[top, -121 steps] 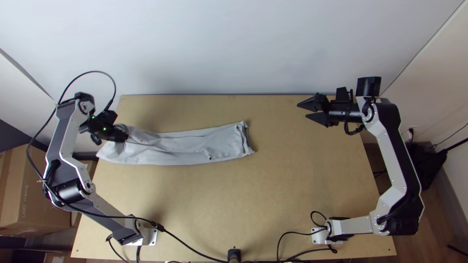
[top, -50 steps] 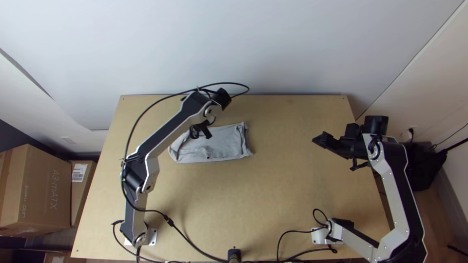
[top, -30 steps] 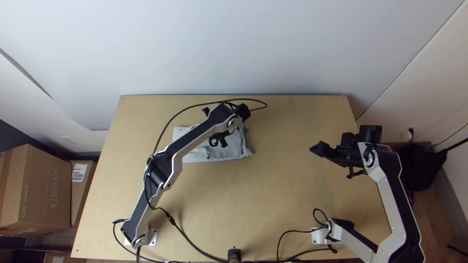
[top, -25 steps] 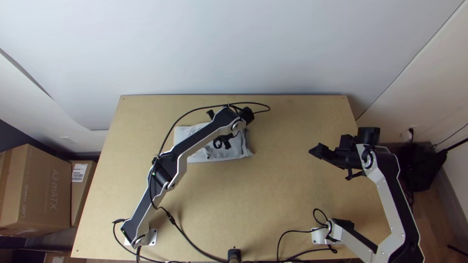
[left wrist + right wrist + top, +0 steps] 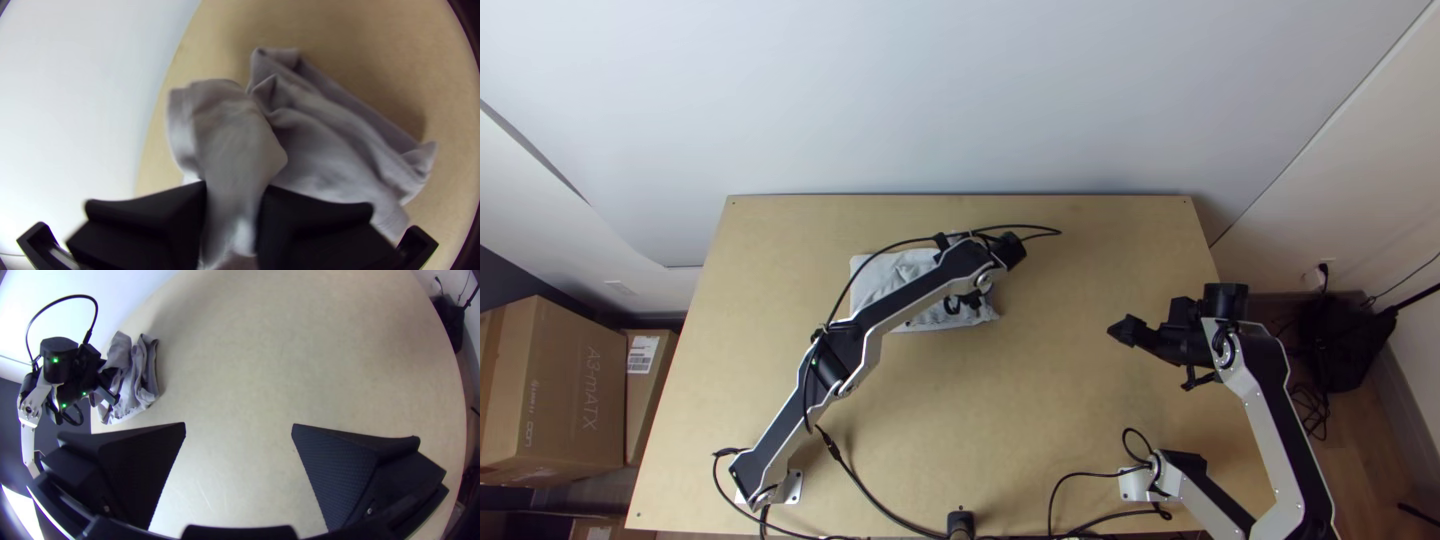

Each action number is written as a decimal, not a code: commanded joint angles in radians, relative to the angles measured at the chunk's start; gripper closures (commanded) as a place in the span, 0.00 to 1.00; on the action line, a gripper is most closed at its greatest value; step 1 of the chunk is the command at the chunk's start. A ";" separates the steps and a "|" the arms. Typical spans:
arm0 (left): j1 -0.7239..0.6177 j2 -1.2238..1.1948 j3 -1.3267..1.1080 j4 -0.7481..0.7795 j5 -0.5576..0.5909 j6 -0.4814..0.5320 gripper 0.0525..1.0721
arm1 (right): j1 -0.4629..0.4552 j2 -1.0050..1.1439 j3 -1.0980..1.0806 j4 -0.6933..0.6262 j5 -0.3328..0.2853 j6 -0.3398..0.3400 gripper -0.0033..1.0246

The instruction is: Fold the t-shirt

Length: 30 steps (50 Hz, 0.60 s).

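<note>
Two changes stand out. The pale grey fabric t-shirt [image 5: 892, 275], a long strip reaching toward the table's left side 2.4 seconds ago, has been shortened to a compact packet, and the left arm's black gripper with wide flat fingers [image 5: 236, 185] has travelled from that strip's outer end to the packet's right side as the top view shows it. Over the last half second the packet's left edge has also crept slightly rightward, so the cloth was probably being drawn along with the arm.

In the left wrist view the gripper's fingers stand apart, with bunched cloth filling the gap between them. That looks more like a release beginning than a firm clamp, though whether they still press on the fabric cannot be settled. A rounded grey lobe of cloth [image 5: 225, 130] stands above rumpled layers beside it, so the newest fold is down only loosely.

The right arm's black gripper with textured pads [image 5: 238, 424] holds nothing, its fingers wide apart over the light wooden table [image 5: 1040, 410], well away from the shirt.

The task seems close to its end. A clean letting-go and perhaps some flattening would come next; pulling back with cloth caught could drag the fold open.
</note>
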 commanded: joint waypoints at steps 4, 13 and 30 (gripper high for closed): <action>-0.094 -0.035 0.030 0.078 -0.029 0.045 0.05 | 0.043 -0.018 -0.057 0.045 0.027 0.008 0.05; -0.117 -0.180 0.030 0.246 0.010 0.048 0.05 | 0.145 0.053 -0.073 0.175 0.056 0.064 0.05; 0.009 -0.430 -0.012 0.193 0.025 0.005 0.05 | 0.447 0.338 0.239 0.247 0.127 0.205 0.05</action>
